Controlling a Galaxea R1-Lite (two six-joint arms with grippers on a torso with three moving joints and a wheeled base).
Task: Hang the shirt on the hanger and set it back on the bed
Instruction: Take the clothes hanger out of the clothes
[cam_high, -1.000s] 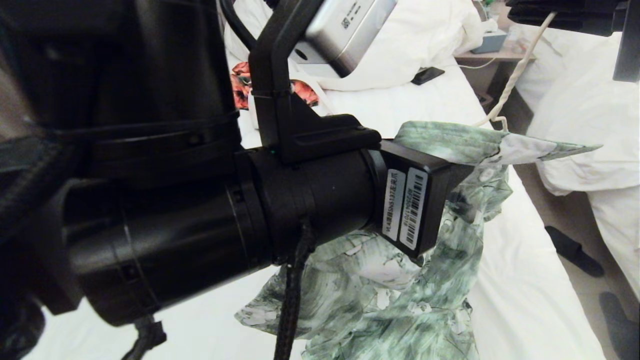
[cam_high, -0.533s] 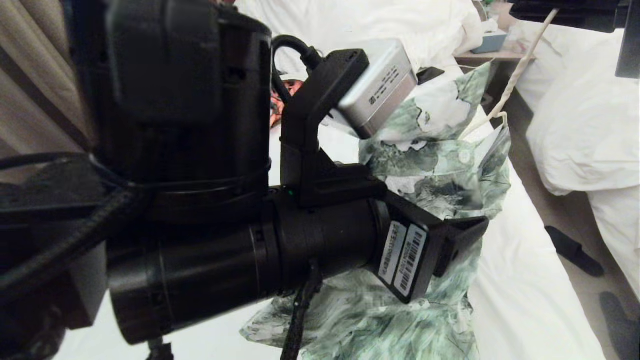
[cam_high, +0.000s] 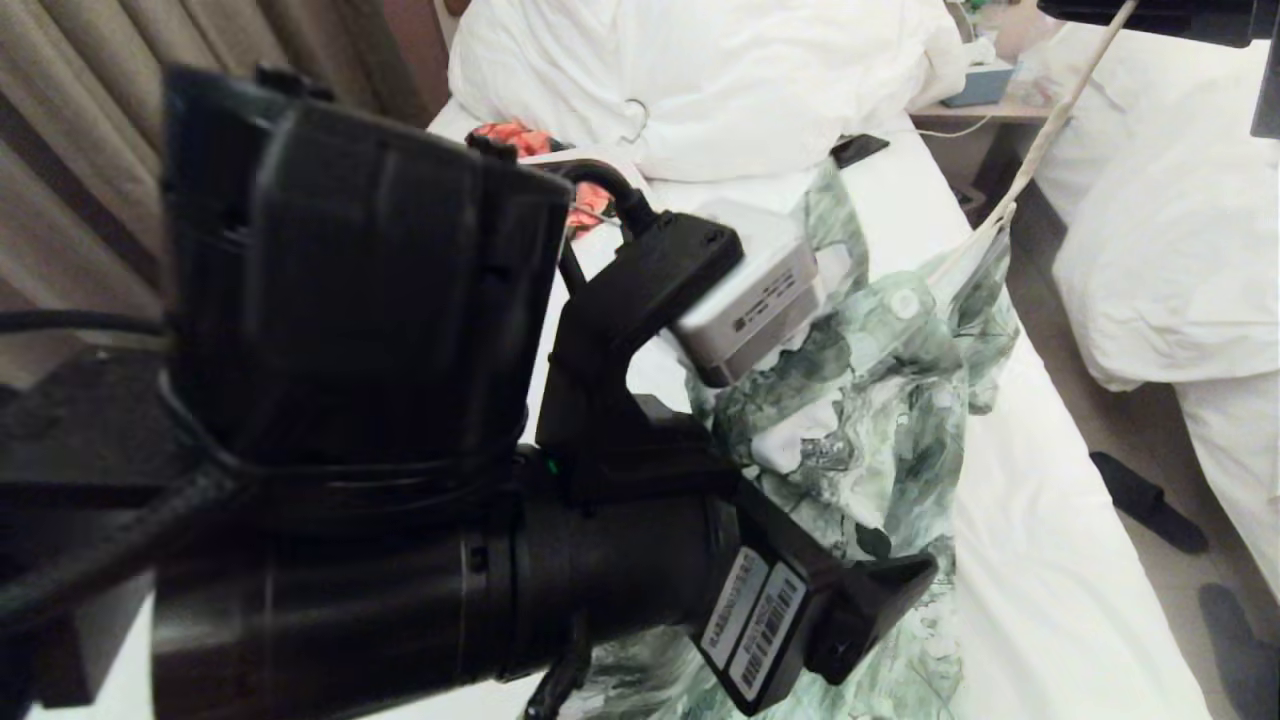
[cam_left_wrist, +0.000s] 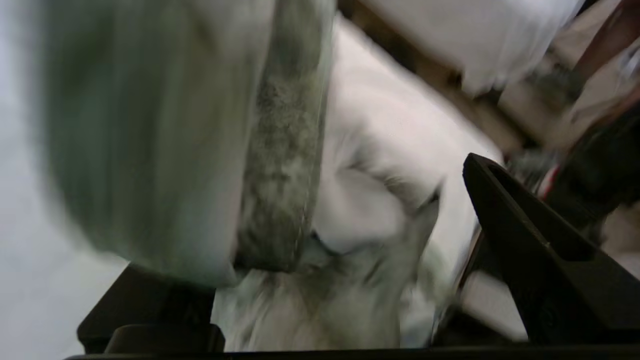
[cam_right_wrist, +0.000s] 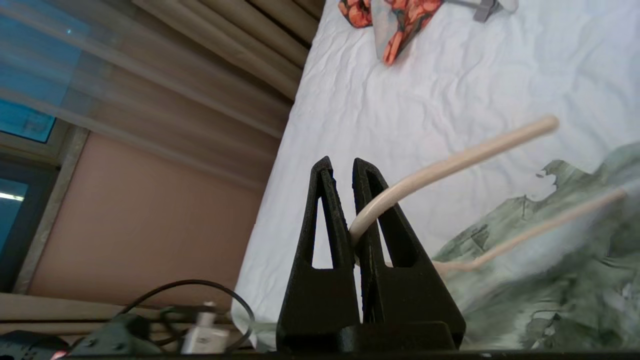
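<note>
My right gripper (cam_right_wrist: 342, 167) is clamped on the hanger (cam_right_wrist: 450, 162), holding it up over the bed (cam_high: 1040, 560). The shirt (cam_high: 880, 420) hangs bunched from the hanger, its lower end trailing on the sheet. My left gripper (cam_left_wrist: 350, 280) is closed on a fold of the shirt, low and near the head camera.
</note>
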